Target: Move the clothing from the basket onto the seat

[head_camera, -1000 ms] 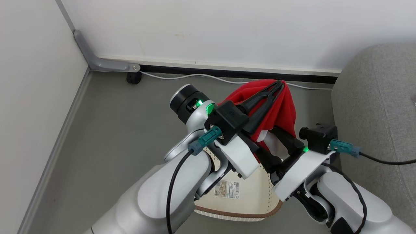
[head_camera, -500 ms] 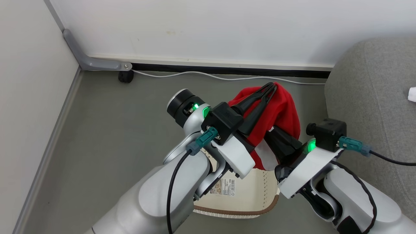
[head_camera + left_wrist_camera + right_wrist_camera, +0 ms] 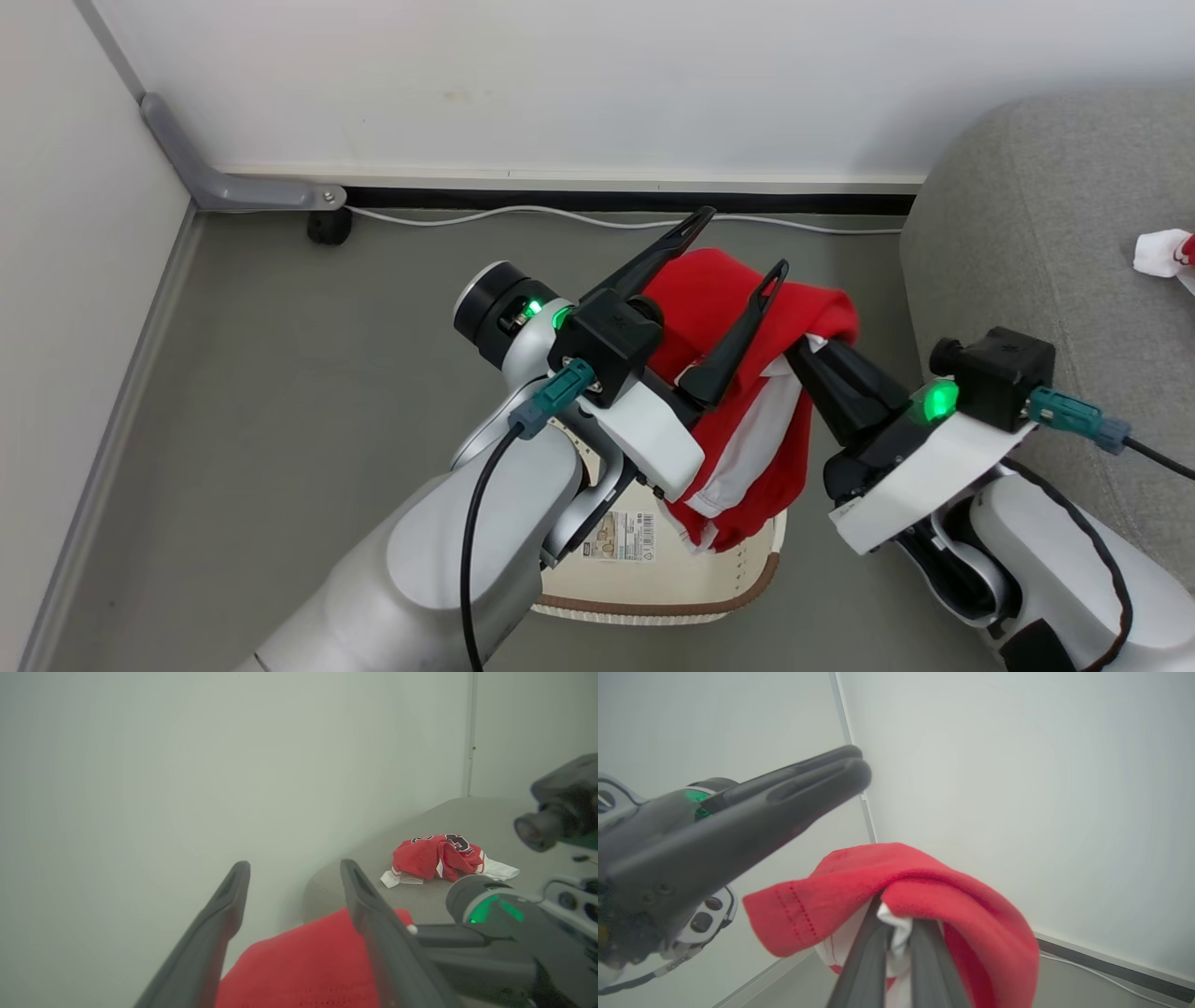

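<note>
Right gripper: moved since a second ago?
Yes. The right gripper, shut on the red garment, has shifted right, away from the basket and toward the grey sofa.

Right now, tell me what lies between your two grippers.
The red garment: right gripper shut on it, left gripper with open jaws astride it. Head view shows this.

The grey floor [image 3: 280,401] carries the cream basket [image 3: 681,579], beside the grey sofa [image 3: 1027,224]. A white cable [image 3: 523,217] and a black caster [image 3: 329,227] rest on the floor along the wall. A crumpled red jersey [image 3: 437,858] lies on the sofa.
</note>
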`<state>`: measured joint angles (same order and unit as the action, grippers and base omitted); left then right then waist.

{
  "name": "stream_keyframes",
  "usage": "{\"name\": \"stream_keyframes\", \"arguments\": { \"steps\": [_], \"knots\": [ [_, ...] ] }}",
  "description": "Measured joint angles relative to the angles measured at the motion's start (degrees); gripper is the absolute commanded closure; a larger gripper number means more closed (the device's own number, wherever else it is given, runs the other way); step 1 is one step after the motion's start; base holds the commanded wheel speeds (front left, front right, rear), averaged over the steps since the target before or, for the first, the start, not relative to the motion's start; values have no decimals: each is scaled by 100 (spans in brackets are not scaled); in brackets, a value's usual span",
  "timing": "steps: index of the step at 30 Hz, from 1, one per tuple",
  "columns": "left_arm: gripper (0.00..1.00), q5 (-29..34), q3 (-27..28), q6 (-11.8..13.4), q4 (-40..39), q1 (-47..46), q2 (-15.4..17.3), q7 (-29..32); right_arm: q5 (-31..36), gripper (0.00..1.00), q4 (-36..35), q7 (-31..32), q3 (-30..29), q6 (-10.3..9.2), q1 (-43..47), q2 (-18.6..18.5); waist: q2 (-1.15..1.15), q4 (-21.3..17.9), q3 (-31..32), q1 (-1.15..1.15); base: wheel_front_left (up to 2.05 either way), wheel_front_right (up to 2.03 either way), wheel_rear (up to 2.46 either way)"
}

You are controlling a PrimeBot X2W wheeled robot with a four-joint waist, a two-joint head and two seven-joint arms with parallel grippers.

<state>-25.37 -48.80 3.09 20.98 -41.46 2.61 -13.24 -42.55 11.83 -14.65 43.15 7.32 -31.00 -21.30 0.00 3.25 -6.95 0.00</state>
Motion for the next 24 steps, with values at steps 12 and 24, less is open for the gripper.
{"name": "stream_keyframes", "arguments": {
  "steps": [12,24],
  "knots": [
    [0,-152,129,-109,211,169,73,-99,85,100,-22,0,-793,0,289,-188,0,-496,132,0,0,0,0],
    [0,-298,287,-558,404,765,162,-142,188,100,-221,0,-1183,0,433,-199,0,-1418,348,0,0,0,0]
  ]
}}
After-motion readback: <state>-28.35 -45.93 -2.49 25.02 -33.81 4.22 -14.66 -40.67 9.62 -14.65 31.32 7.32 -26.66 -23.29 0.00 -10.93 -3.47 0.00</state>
